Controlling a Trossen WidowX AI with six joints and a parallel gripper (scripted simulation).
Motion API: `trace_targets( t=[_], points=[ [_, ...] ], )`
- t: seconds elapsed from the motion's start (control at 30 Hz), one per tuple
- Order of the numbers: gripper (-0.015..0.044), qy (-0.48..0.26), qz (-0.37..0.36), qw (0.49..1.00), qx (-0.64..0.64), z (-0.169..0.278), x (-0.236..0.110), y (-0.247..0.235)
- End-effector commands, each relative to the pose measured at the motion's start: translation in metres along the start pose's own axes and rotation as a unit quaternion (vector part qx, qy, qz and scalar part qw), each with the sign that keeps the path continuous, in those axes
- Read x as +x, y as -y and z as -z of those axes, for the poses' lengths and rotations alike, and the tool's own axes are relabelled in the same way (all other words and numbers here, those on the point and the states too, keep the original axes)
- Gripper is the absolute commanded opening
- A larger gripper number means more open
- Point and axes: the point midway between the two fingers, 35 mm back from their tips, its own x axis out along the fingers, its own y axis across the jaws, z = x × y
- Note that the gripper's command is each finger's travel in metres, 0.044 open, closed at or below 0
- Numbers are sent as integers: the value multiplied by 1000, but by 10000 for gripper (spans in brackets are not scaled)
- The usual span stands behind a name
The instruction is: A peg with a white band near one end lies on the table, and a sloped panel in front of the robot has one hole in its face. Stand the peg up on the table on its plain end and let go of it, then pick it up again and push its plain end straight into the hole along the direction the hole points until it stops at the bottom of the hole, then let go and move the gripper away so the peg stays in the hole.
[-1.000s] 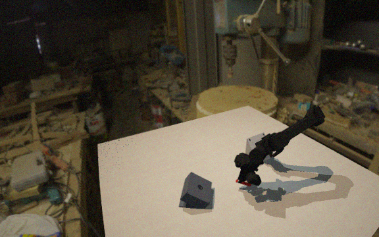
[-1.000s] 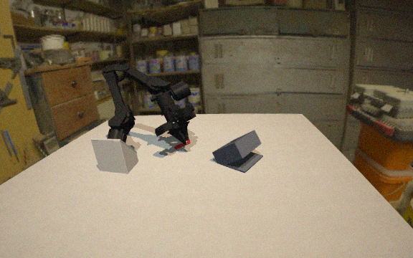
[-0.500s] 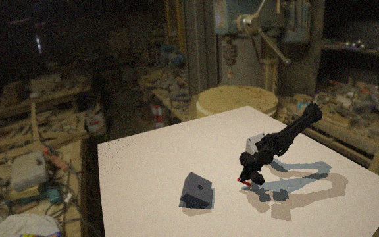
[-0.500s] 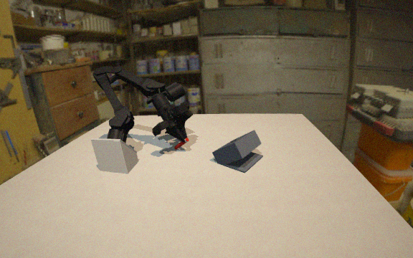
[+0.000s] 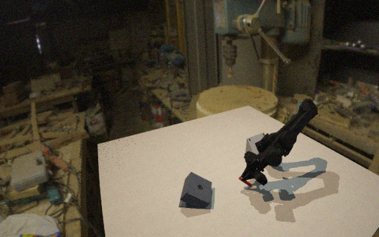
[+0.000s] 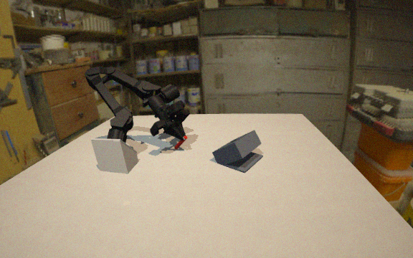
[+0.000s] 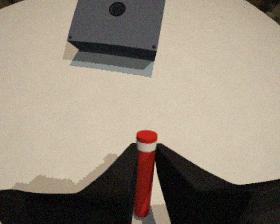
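Your pincer (image 7: 145,183) is clamped on the red peg (image 7: 144,172), fingers closed against its shaft from both sides. In the wrist view the peg sticks out forward past the fingertips, with a lighter cap-like end face at its far tip; you can make out the white band just below it.

From the exterior view the peg (image 6: 180,142) hangs tilted out of the pincer (image 6: 178,137), free end angled down toward the counter (image 6: 206,201). Whether the tip touches the counter or sits just above it, can't tell. The top view shows the same: peg (image 5: 245,181) poking out low at the pincer's front, right over the arm's shadow.

The sloped panel (image 7: 118,16) sits ahead of the pincer and a bit to its left in the wrist view, well apart from the peg tip. Its hole (image 7: 116,8) faces the pincer, dark and round, near the middle of the face. Panel (image 5: 196,191) rests on the counter on its own base plate.

A light grey block (image 6: 114,155) stands behind the pincer, near the arm base.
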Motion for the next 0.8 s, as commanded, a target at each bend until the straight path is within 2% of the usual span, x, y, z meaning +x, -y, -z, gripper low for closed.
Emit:
trace_targets(
  t=[0.0, 0.77],
  points=[
    [50, 15, 4, 1000, 3, 3, -1, 4],
    [50, 114, 4, 993, 5, 12, -14, 3]
  ],
)
